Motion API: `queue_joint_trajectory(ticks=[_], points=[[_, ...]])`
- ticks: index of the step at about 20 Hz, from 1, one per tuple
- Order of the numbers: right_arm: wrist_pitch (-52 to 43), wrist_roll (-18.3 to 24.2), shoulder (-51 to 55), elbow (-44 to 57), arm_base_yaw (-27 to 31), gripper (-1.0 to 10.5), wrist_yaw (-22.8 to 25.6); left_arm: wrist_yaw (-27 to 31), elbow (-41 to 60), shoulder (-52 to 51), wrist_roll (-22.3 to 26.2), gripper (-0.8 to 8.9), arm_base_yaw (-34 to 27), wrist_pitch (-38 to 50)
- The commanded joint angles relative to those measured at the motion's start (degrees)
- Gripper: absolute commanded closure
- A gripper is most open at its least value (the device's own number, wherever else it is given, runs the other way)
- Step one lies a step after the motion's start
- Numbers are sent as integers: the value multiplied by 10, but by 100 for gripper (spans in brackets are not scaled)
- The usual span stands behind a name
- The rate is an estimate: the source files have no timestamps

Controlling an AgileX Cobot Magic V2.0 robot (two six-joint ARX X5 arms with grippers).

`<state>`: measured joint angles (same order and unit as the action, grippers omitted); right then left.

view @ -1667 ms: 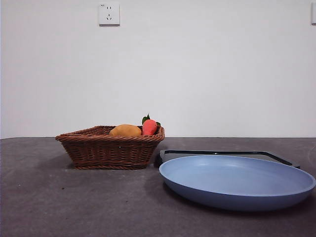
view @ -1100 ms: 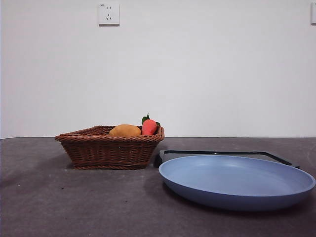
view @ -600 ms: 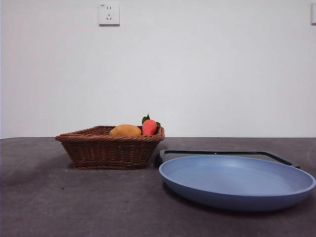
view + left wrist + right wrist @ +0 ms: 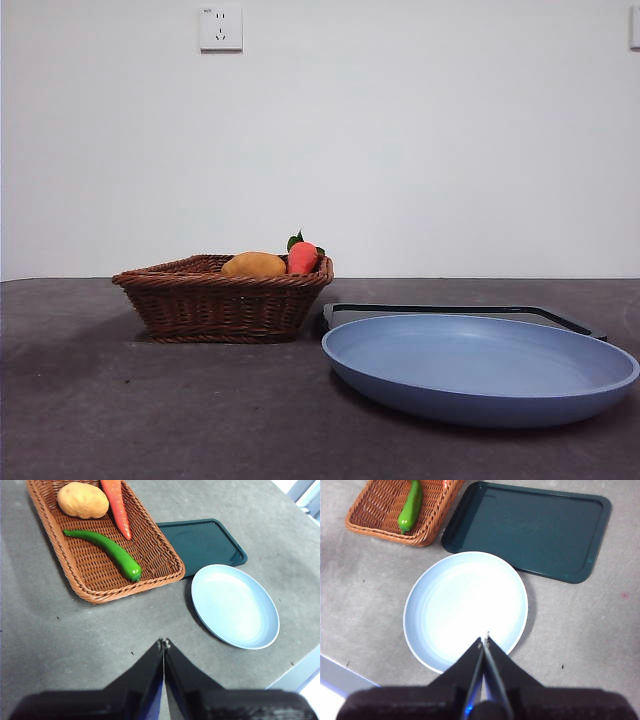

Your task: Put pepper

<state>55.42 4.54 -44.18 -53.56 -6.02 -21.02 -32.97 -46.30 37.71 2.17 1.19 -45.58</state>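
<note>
The pepper (image 4: 106,552), long, slim and glossy green, lies flat on the floor of the wicker basket (image 4: 65,565), its blunt end close to one short wall; in the front view the basket wall (image 4: 225,310) hides it. Beside it in the basket lie a carrot (image 4: 117,507) and a tan potato (image 4: 83,500), the potato near the pepper's thin tip; from the front the potato (image 4: 254,265) and carrot (image 4: 303,257) peek over the rim. Seen from the front, a blue plate (image 4: 480,368) sits at 4 o'clock from the basket, with a dark green tray (image 4: 455,310) just behind it. The left gripper (image 4: 163,643) hovers above bare table short of the basket, jaws pressed together, holding nothing; the right gripper (image 4: 484,641) hangs over the plate's (image 4: 465,607) rim, jaws likewise closed and empty. A white wall socket (image 4: 221,28) carries no legible writing.
</note>
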Motion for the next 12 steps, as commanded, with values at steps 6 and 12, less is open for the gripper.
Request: queue_joint_trajectory(ticks=[6,12], points=[[-5,-9,-4,-10,-1,615,3,-1,-9,2,5,421,1,5],[-4,-15,-14,-10,-1,608,3,-2,-9,2,4,422,1,5]])
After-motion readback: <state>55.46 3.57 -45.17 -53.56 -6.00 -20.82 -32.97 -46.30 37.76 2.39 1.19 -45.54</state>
